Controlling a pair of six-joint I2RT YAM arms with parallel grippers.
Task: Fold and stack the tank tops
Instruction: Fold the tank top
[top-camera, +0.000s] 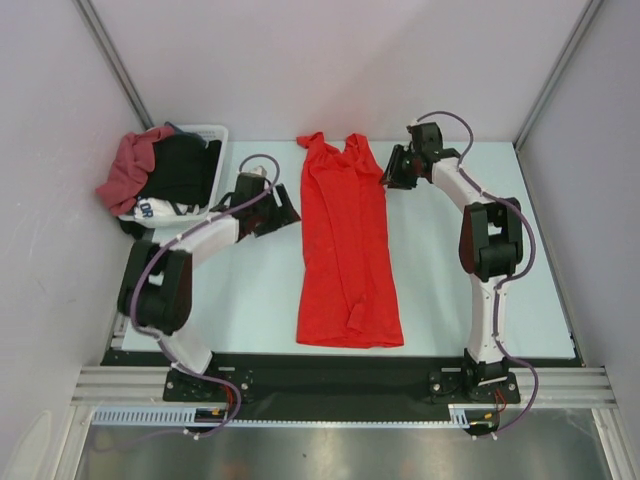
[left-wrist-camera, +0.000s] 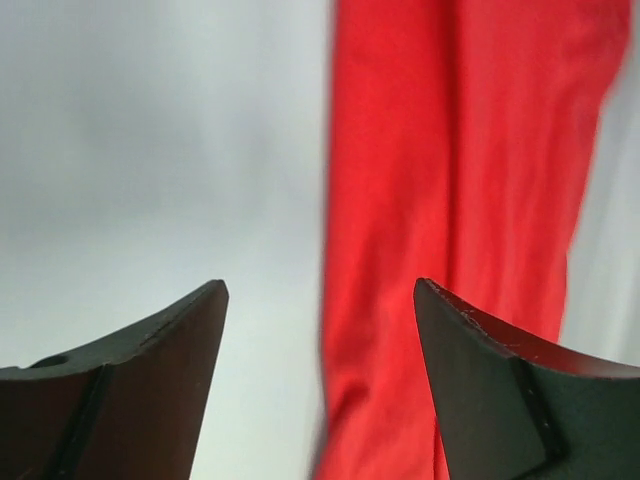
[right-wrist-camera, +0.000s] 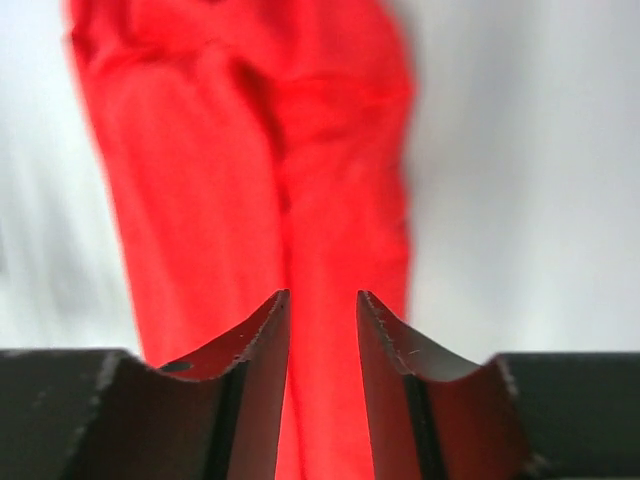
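A bright red tank top (top-camera: 345, 240) lies stretched out lengthwise in the middle of the table, straps at the far end, folded narrow. My left gripper (top-camera: 288, 214) hovers just off its left edge, jaws wide apart (left-wrist-camera: 320, 290), with the red cloth (left-wrist-camera: 450, 200) under its right finger and nothing between the fingers. My right gripper (top-camera: 386, 175) is at the top's upper right edge; its jaws (right-wrist-camera: 322, 293) stand a narrow gap apart over the red cloth (right-wrist-camera: 250, 160), gripping nothing. A dusty maroon tank top (top-camera: 125, 170) hangs over the basket's left side.
A white basket (top-camera: 216, 131) at the back left holds black garments (top-camera: 185, 170) and a white cloth with dark lettering (top-camera: 155, 209). Grey walls close in on the left, back and right. The black mounting rail (top-camera: 320, 375) runs along the near edge.
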